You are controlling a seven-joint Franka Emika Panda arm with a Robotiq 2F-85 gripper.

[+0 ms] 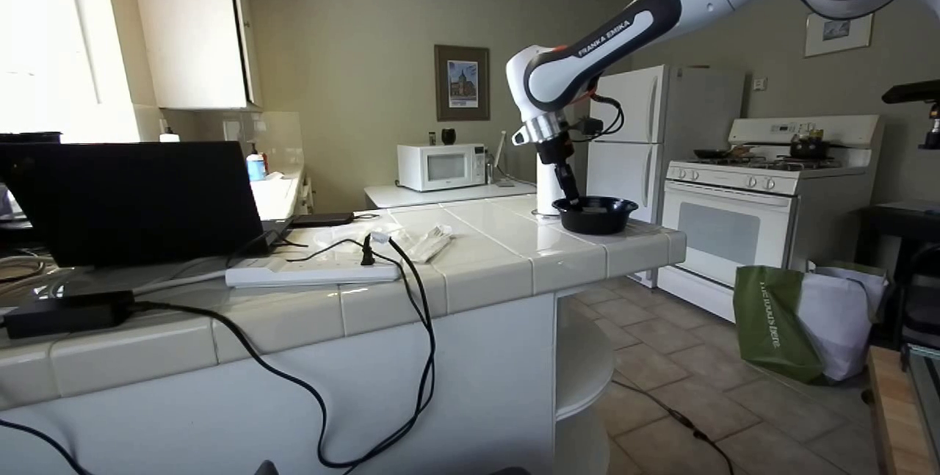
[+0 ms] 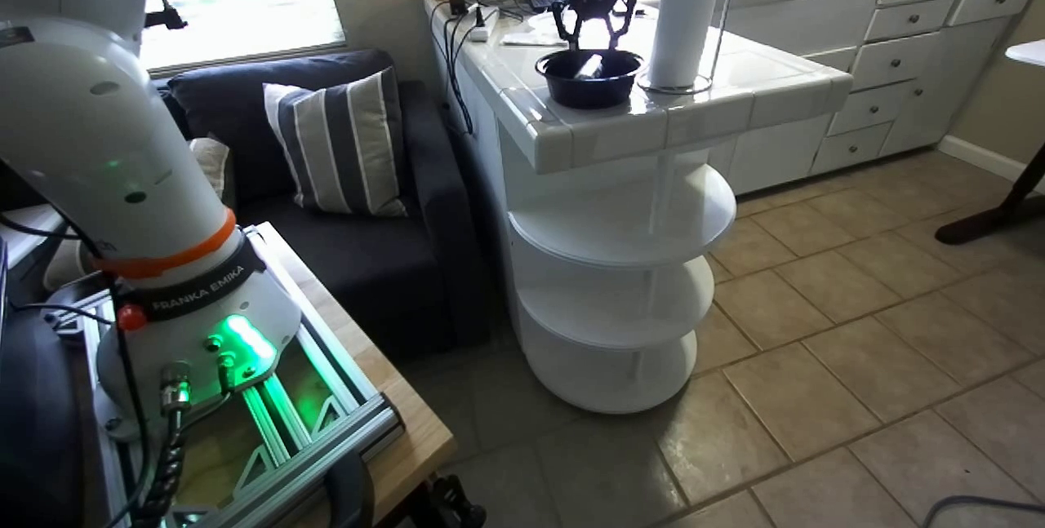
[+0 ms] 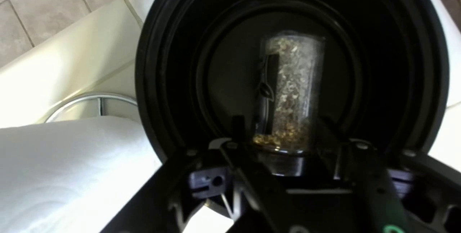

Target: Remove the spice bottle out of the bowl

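The spice bottle (image 3: 290,89) lies on its side in the black bowl (image 3: 153,81). It is clear, holds flakes, and has a dark label and a dark cap pointing toward my gripper. In an exterior view the bottle (image 2: 589,67) shows as a pale shape inside the bowl (image 2: 589,94). The bowl (image 1: 596,222) stands near the counter corner. My gripper (image 3: 282,126) points down over the bowl, its fingers apart on both sides of the bottle's cap end. A dark gap shows beside the left finger; contact on the right is too dark to tell. The gripper (image 2: 593,40) also shows above the bowl.
A white paper-towel roll (image 2: 687,18) on a wire stand is close beside the bowl; it also shows in the wrist view (image 3: 72,175). The tiled counter edge (image 1: 642,258) is just by the bowl. A power strip (image 1: 312,273), cables and a laptop (image 1: 132,203) are farther along.
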